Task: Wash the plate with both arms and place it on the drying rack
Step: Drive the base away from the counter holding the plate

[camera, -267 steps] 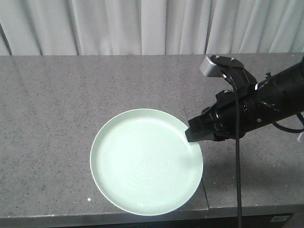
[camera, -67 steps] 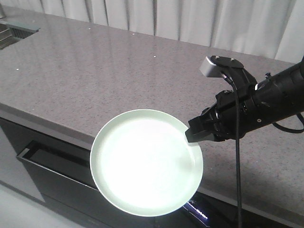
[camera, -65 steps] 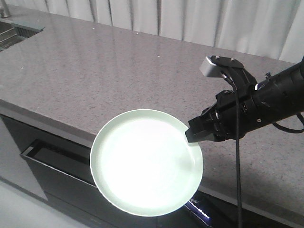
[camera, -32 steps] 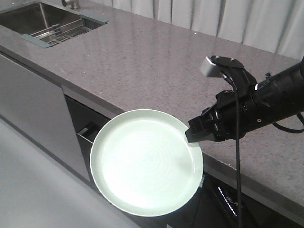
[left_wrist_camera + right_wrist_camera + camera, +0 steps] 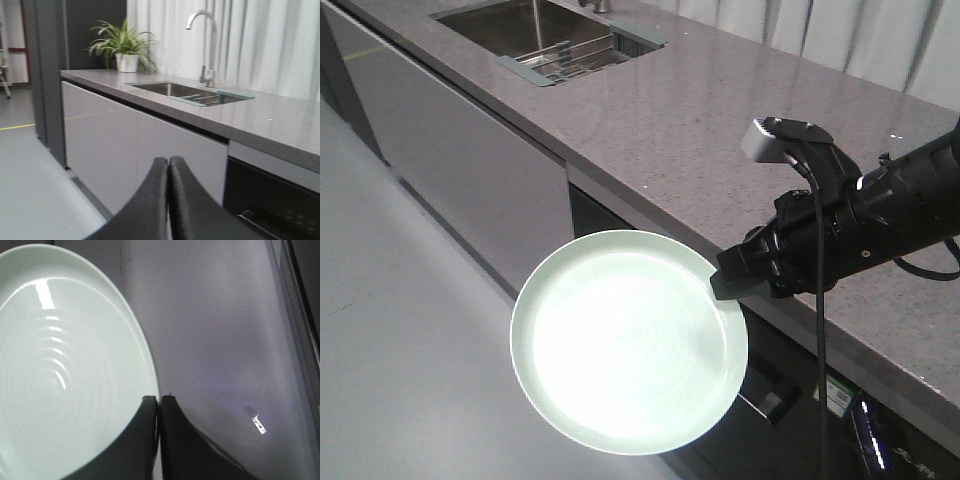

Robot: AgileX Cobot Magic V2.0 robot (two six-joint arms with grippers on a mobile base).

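Here, the pale mint-green plate (image 5: 628, 342), round with a low rim and faint rings showing under the glare, hangs in the air beyond the edge of the grey stone bench (image 5: 720, 130), above the floor (image 5: 400, 330). The right hand (image 5: 723, 288) is clamped on its rim, with the black arm (image 5: 880, 215) reaching in from the side. The left hand (image 5: 168, 167) is pinched closed on nothing. The drying rack (image 5: 570, 58) lies in the sink (image 5: 510, 25) at the bench's far end.
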